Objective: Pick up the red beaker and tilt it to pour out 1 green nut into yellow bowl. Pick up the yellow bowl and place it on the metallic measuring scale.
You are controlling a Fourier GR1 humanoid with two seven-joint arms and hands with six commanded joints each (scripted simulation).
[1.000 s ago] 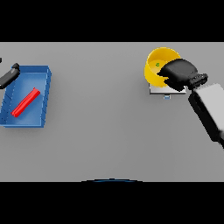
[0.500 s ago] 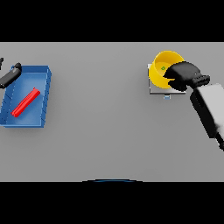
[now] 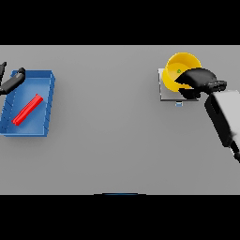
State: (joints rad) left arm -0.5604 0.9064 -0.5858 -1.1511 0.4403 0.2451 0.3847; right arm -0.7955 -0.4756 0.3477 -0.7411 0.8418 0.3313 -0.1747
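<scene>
Your right hand point(image 3: 197, 78) sat at the far right of the table point(image 3: 112, 140), reaching in from the lower right with its white and grey arm point(image 3: 225, 117) trailing behind it. Its dark fingers lay over the near right rim of the bowl point(image 3: 180, 69); they looked curled round that rim, though from this angle you could not be fully sure of the grip. The bowl stood on the scale point(image 3: 168, 89), whose pale plate showed at the bowl's left and near sides, and the bowl seemed tipped a little toward the hand. Inside it you could see one small green nut point(image 3: 178, 71). Well apart, at the far left, the red beaker point(image 3: 28, 109) lay on its side, slanted, in the blue tray point(image 3: 47, 105). Your left hand point(image 3: 13, 81) showed at the left edge, just over the tray's far left corner, fingers fairly straight and holding nothing.
</scene>
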